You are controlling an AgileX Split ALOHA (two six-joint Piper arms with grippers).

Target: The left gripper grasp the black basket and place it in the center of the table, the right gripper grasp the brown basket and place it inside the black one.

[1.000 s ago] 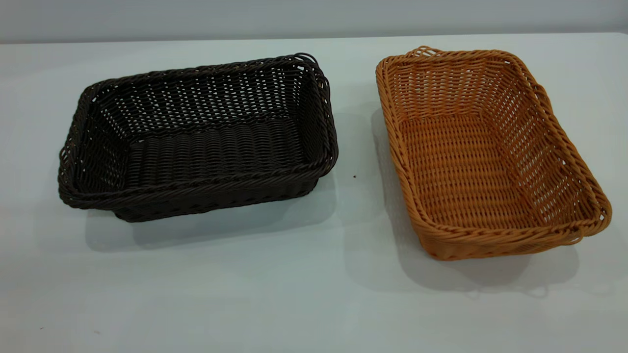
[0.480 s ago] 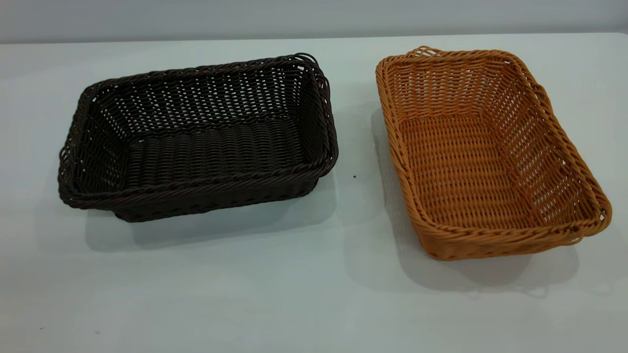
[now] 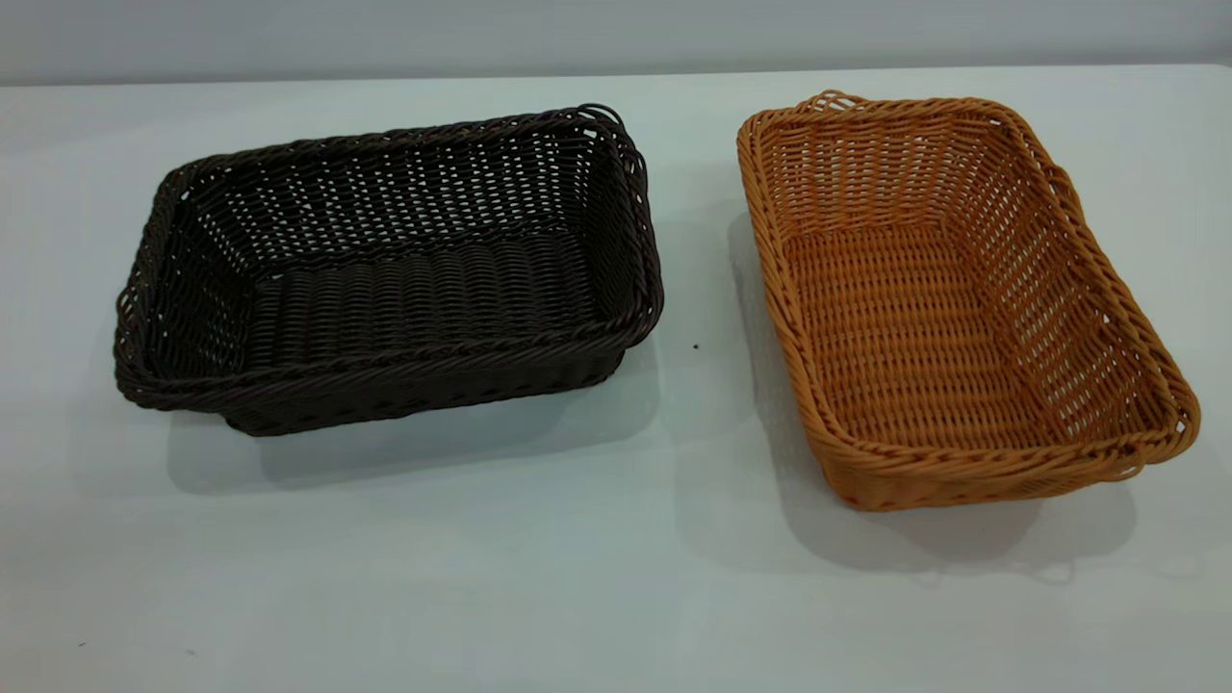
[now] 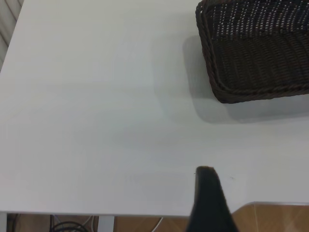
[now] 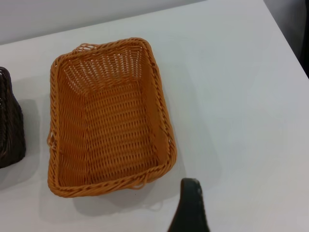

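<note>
While the black basket point(image 3: 385, 279) and the brown basket point(image 3: 953, 298) sit apart on the table point(image 3: 597, 577), each wrist view shows only one dark finger tip (left point(image 4: 208, 200), right point(image 5: 189, 208)), so their spread can't be judged.

Table point(image 3: 616, 597) carries black basket point(image 3: 385, 279), brown basket point(image 3: 953, 298).
</note>
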